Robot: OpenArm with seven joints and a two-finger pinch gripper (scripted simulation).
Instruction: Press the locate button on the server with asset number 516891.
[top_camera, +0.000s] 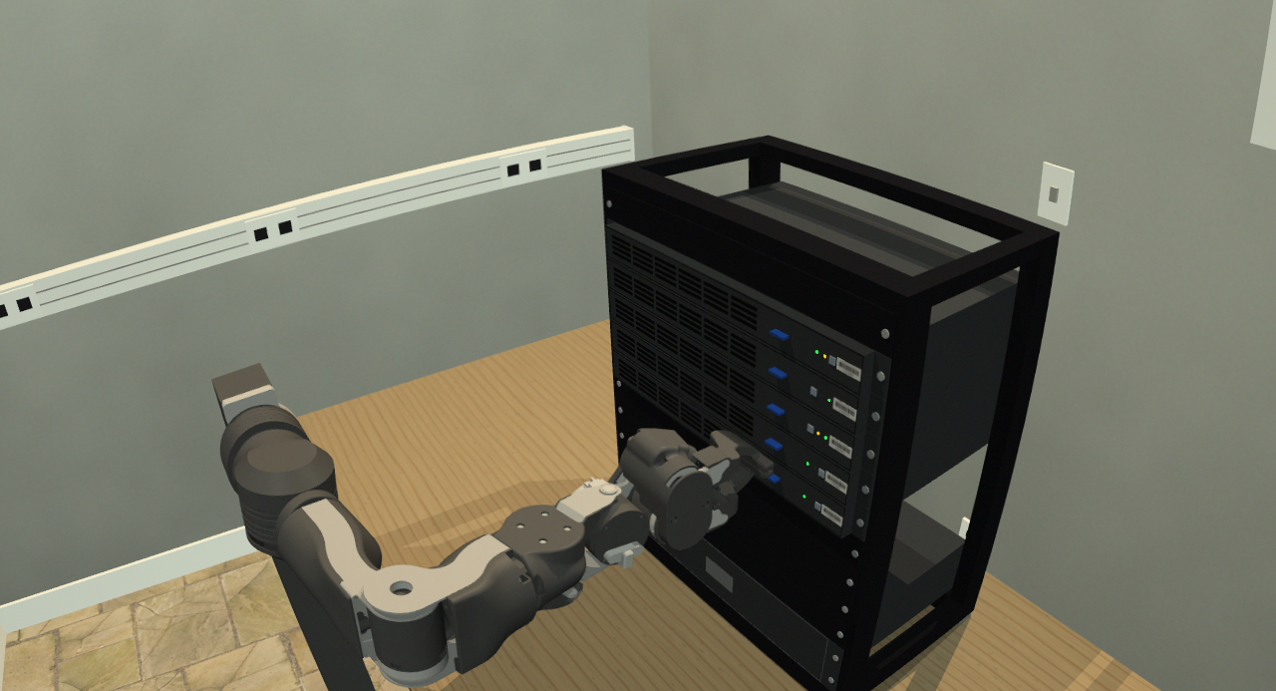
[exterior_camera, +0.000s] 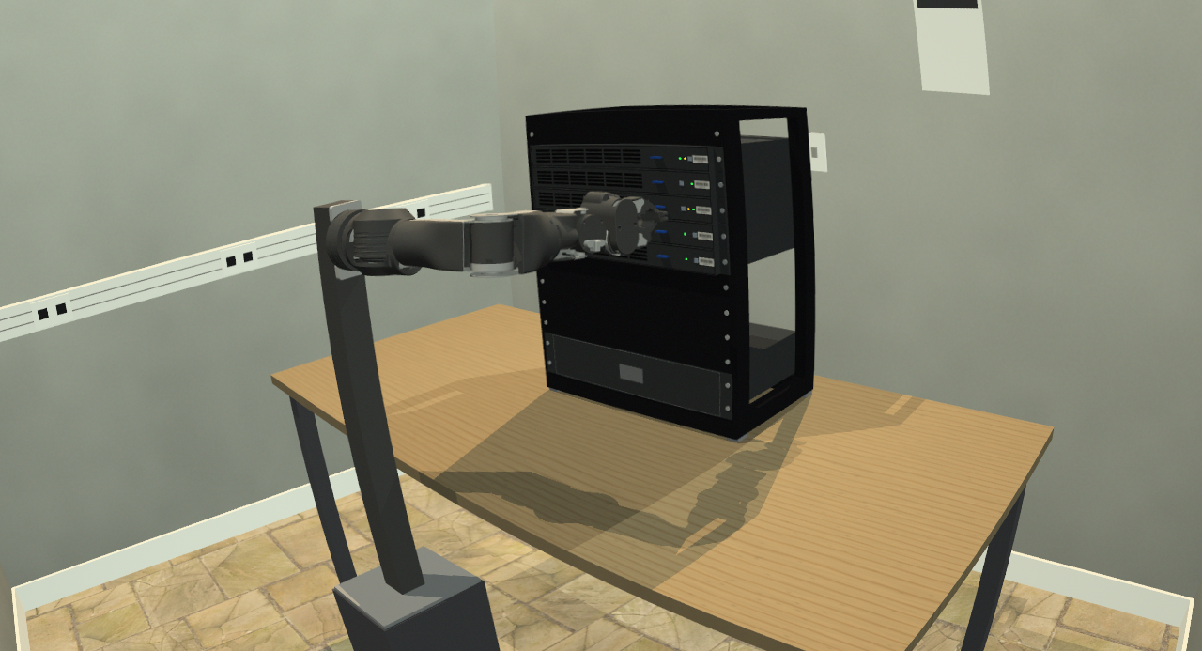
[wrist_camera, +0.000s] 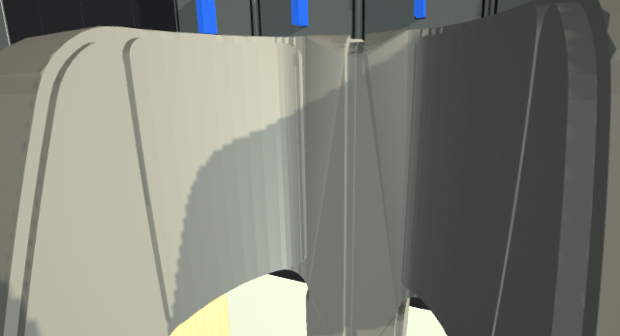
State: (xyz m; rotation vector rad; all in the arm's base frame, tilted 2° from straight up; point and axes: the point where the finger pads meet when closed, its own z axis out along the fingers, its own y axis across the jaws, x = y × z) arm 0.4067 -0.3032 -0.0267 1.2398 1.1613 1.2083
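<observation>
A black open-frame rack (top_camera: 1030,330) (exterior_camera: 664,121) stands on the wooden table (top_camera: 464,419) (exterior_camera: 840,496). Several servers are stacked in its upper half, each with a blue tab, small green or orange lights and a white asset label at the right end. The label numbers are too small to read. My gripper (top_camera: 761,463) (exterior_camera: 657,218) (wrist_camera: 370,204) is shut and empty. Its tip is close to the front of the fourth server from the top (top_camera: 834,481), left of the lights. The wrist view shows mostly my closed fingers, with three blue tabs above them. I see no button lit blue.
A blank black panel (top_camera: 718,579) (exterior_camera: 630,372) and, below it, a dark unit with a grey plate fill the rack's lower front. The rack stands near the table's back, close to the walls. A wall outlet plate (top_camera: 1055,192) is behind it. The arm's post (exterior_camera: 361,411) stands on the floor left of the table.
</observation>
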